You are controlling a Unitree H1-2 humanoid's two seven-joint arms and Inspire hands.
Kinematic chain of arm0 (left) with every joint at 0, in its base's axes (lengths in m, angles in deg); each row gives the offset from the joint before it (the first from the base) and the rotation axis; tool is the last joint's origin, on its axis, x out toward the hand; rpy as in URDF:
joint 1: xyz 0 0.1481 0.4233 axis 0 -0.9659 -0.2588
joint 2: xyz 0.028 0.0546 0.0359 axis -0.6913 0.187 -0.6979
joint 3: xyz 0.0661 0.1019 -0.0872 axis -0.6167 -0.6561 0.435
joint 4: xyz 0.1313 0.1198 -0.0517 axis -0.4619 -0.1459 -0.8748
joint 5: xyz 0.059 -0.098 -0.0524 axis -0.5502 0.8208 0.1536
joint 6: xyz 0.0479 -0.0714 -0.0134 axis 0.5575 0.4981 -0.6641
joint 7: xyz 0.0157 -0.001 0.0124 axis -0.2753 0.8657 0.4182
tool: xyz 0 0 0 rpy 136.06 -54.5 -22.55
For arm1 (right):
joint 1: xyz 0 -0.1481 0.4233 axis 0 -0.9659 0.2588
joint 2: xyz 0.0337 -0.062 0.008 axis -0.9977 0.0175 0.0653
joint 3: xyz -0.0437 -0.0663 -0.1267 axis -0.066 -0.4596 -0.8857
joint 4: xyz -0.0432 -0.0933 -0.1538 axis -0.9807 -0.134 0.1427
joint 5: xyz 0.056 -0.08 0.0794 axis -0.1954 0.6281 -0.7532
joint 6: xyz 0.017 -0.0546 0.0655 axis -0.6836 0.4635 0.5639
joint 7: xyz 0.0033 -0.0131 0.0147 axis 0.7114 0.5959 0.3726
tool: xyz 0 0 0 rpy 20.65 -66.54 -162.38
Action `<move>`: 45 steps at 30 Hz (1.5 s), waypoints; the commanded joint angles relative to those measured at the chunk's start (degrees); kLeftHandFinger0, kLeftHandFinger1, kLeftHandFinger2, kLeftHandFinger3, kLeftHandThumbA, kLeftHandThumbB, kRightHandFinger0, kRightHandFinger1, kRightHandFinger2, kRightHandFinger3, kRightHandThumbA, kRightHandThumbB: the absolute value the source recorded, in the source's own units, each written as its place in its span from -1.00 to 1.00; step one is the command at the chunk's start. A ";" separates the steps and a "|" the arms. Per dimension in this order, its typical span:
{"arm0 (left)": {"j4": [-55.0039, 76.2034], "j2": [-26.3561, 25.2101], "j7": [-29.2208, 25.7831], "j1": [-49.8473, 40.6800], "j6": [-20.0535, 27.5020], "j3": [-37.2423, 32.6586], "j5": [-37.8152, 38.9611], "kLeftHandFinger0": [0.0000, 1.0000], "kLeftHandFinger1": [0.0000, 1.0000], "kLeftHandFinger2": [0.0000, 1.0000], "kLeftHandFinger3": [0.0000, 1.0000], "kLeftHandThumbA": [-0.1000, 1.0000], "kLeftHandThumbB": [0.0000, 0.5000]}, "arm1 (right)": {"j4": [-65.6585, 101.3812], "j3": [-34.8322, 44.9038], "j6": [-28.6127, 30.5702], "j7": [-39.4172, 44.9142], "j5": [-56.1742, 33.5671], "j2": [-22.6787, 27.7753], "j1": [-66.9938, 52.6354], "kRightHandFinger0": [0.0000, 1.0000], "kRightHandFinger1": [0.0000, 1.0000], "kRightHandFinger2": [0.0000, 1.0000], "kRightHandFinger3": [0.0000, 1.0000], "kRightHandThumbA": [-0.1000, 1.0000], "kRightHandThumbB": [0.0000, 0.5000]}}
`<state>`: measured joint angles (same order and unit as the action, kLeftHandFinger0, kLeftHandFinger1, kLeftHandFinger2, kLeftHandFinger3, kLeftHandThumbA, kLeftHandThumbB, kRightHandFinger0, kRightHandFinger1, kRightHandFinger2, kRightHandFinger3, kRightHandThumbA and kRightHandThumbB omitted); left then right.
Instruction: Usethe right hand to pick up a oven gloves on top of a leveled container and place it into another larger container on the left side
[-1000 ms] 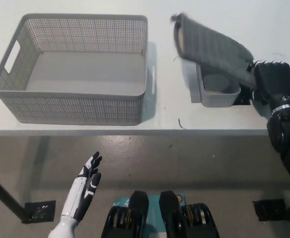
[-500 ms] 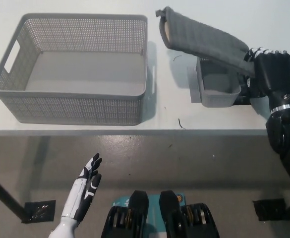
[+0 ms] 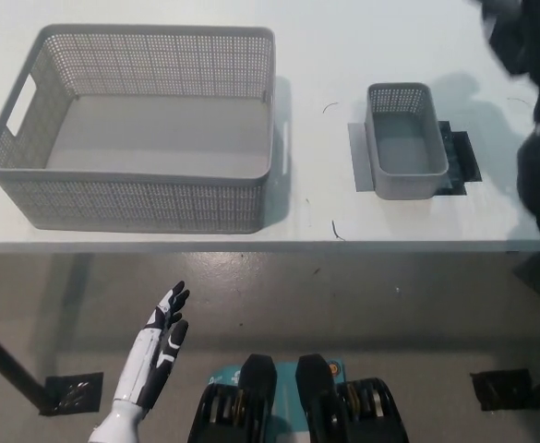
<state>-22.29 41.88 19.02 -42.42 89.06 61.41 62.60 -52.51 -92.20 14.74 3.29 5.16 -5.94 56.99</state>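
My right hand [image 3: 514, 32] has swung up to the top-right edge, blurred, grip can't be told, & the oven glove it carried is out of view, leaving small container [image 3: 405, 152] bare, big basket [image 3: 145, 198] empty, left hand [image 3: 159, 346] idle, open, below worktop [image 3: 316, 221].

Bare white bench [image 3: 320, 55] lies open between the large grey perforated plastic basket [image 3: 140, 129] and the small grey perforated tub [image 3: 404, 152]; their walls are my only obstacles.
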 commanded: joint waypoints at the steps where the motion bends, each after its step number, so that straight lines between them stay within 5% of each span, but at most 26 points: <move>1: 1.91 -0.28 -0.95 1.01 1.69 0.27 0.12 1.00 1.00 1.00 1.00 1.00 -0.55 | 4.10 1.03 1.76 0.79 -2.72 -0.31 4.52 -1.00 -0.76 0.01 0.02 -1.00 -0.18; 7: 2.19 -0.49 -0.97 1.06 1.54 0.25 -0.25 1.00 1.00 1.00 1.00 1.00 -0.53 | 3.00 -0.48 0.51 4.20 -3.25 -3.29 5.47 -1.00 -0.66 0.15 0.14 -1.00 -0.08; 15: 2.41 -0.53 -0.90 0.93 1.30 0.26 -0.28 1.00 1.00 1.00 1.00 1.00 -0.54 | -2.34 -3.74 0.88 4.86 -2.30 -8.71 7.96 -1.00 -0.66 0.15 0.18 -1.00 -0.34; 20: 2.33 -0.59 -0.87 0.76 1.49 0.22 -0.30 1.00 1.00 1.00 1.00 1.00 -0.55 | -7.14 -6.23 -0.34 6.06 -1.66 -12.49 10.64 -1.00 -0.58 0.20 0.13 -1.00 -0.02; 30: 2.63 -0.61 -1.03 0.65 1.11 0.13 -0.92 1.00 1.00 1.00 1.00 1.00 -0.54 | -19.91 -11.29 1.68 3.13 -1.17 -19.17 17.40 -1.00 -0.61 0.22 0.11 -1.00 -0.23; 37: 3.19 -1.03 -0.65 0.73 0.72 0.02 -1.26 1.00 1.00 1.00 1.00 1.00 -0.48 | -24.00 -13.48 1.48 3.13 -1.30 -21.15 20.45 -1.00 -0.71 0.10 -0.30 -1.00 -0.12; 38: 3.29 -1.08 -0.72 0.72 0.70 -0.05 -1.62 1.00 1.00 1.00 1.00 1.00 -0.48 | -25.01 -13.72 1.92 3.00 -1.45 -21.49 21.09 -1.00 -0.72 0.08 -0.06 -1.00 -0.02; 39: 3.37 -1.11 -0.71 0.72 0.62 -0.11 -1.83 1.00 1.00 1.00 1.00 1.00 -0.49 | -25.68 -13.99 2.02 2.77 -1.43 -21.63 21.47 -1.00 -0.80 -0.05 -0.40 -1.00 -0.03; 41: 3.41 -1.13 -0.67 0.82 0.49 -0.14 -1.92 1.00 1.00 1.00 1.00 1.00 -0.53 | -27.55 -14.61 2.34 2.31 -1.48 -22.02 22.50 -1.00 -0.82 -0.05 -0.64 -1.00 -0.03; 45: 3.51 -0.97 -0.66 0.92 0.38 -0.13 -1.94 1.00 1.00 1.00 1.00 1.00 -0.55 | -32.71 -16.15 2.67 2.10 -1.45 -23.35 24.94 -1.00 -0.83 -0.04 -0.76 -1.00 -0.02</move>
<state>-21.00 41.47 19.03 -42.25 88.98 61.39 61.33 -83.02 -107.40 15.62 8.34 4.00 -27.81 75.67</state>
